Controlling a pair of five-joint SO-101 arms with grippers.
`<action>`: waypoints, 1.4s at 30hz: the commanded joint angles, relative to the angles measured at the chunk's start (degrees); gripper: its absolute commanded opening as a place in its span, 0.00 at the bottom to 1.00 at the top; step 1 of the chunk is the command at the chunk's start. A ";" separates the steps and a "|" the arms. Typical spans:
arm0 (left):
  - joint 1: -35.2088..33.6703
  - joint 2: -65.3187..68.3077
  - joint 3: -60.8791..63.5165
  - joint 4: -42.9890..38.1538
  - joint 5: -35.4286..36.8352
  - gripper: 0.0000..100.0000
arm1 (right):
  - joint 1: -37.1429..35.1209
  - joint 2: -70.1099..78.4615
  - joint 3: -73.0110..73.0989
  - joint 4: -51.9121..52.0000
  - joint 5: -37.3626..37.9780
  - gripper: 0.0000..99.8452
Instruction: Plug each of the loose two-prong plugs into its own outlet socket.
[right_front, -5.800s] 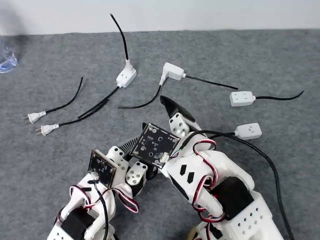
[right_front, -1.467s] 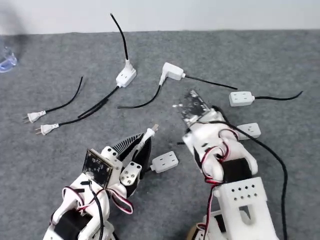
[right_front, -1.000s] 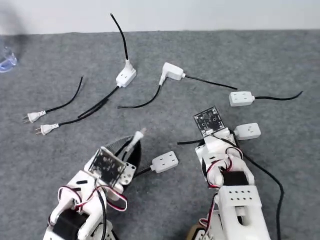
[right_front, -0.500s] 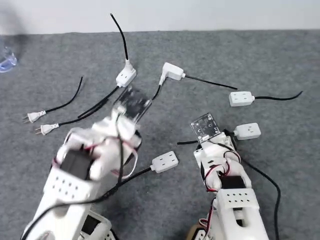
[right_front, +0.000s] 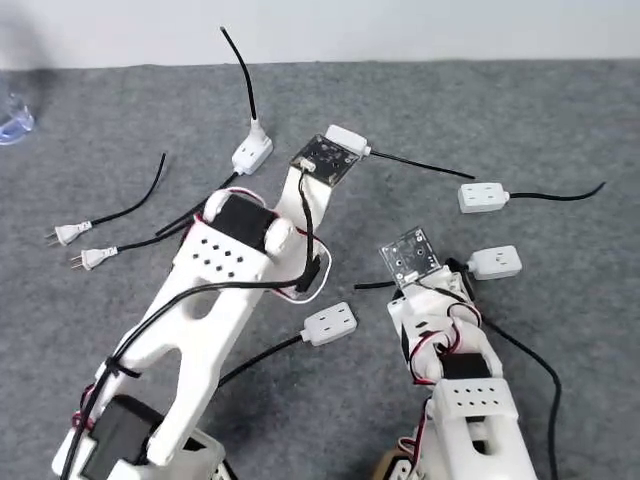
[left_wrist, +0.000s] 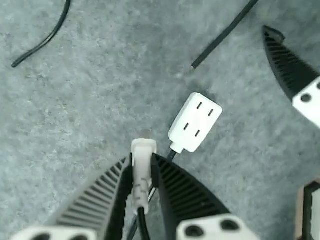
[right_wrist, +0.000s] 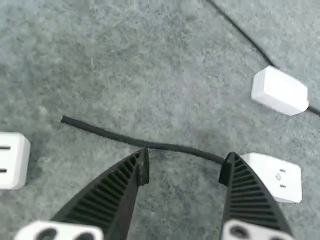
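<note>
The left tool (left_wrist: 142, 161) is clenched on a white two-prong plug (left_wrist: 143, 149). Its ribbed fingers (left_wrist: 110, 190) press both flanks of the plug, and the plug's black cord (left_wrist: 141, 220) runs back between them. Just past the plug's tip and apart from it, a multi-slot outlet socket (left_wrist: 195, 121) lies face up on the grey desk (left_wrist: 75, 100). The right tool (right_wrist: 185, 167) is released, its two black fingertips (right_wrist: 140, 167) spread wide above the desk. A loose black cable (right_wrist: 110, 134) lies across just beyond them. A near outlet socket (right_wrist: 272, 177) sits just beside one fingertip, and a far outlet socket (right_wrist: 279, 91) lies well beyond it. In the high view the left arm (right_front: 235, 250) stretches from the lower left to the upper centre of the frame, where its wrist board (right_front: 325, 160) partly covers a white angled block (right_front: 348, 138). The right arm (right_front: 450, 370) stands at the lower right. A corded socket (right_front: 330, 323) lies at lower centre between the two arms. At the left edge two loose plugs, an upper plug (right_front: 67, 235) and a lower plug (right_front: 93, 260), rest close together. A white adapter (right_front: 252, 153) lies left of the wrist board.
</note>
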 joint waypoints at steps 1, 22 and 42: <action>-0.26 0.70 -2.59 0.00 1.05 0.01 | 0.04 -1.01 1.23 -5.23 0.79 0.25; -0.18 13.71 -5.58 -0.79 0.97 0.01 | 0.13 -0.66 3.25 -9.01 4.04 0.25; -3.08 13.63 -5.93 8.26 -2.02 0.01 | -4.97 -0.40 -26.46 36.79 20.04 0.24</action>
